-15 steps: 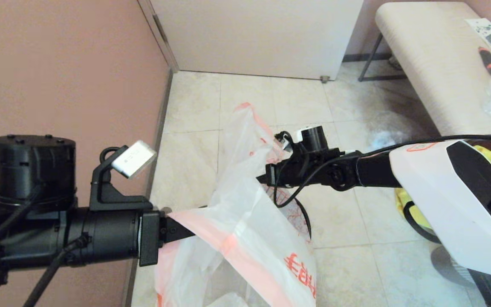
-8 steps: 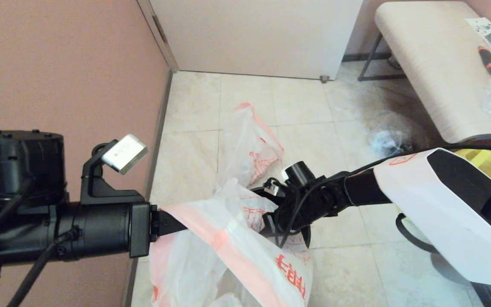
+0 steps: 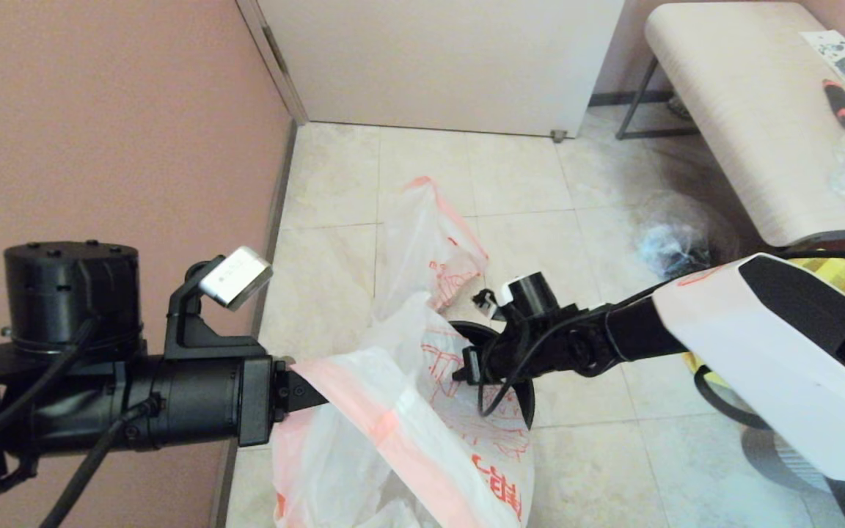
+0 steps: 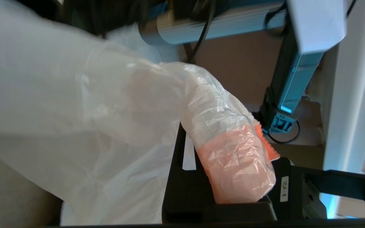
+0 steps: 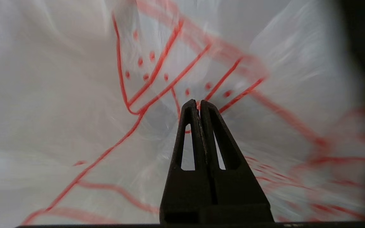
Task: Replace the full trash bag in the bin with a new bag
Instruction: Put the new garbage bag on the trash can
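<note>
Starting on your left, the left gripper (image 3: 305, 392) sits high beside the pink wall, and its fingers are clamped on the pink-orange handle of the new bag (image 3: 408, 411). The left wrist view shows that handle bunched and wrapped over 1 finger (image 4: 182, 177), so the hold looks firm but narrow. If you pull outward too hard here, the thin film could stretch or tear at the handle, or slide off the finger.

Moving toward the middle, the bag hangs open from that grip and drapes over the bin (image 3: 518, 400), of which only a dark arc of rim shows past the plastic. With the bin mostly hidden, you could misjudge where its rim is and drop the bag mouth outside it.

Next comes the right gripper (image 3: 466, 364), reaching toward the bag's printed outside just above the bin. In the right wrist view its fingers (image 5: 192, 126) are pressed together with no plastic visibly between them; the red drawing lies just beyond the tips. Pushing down with closed tips could poke through the film or tip the light bin.

On your far right stands the desk (image 3: 745, 132), well apart from the work.
</note>
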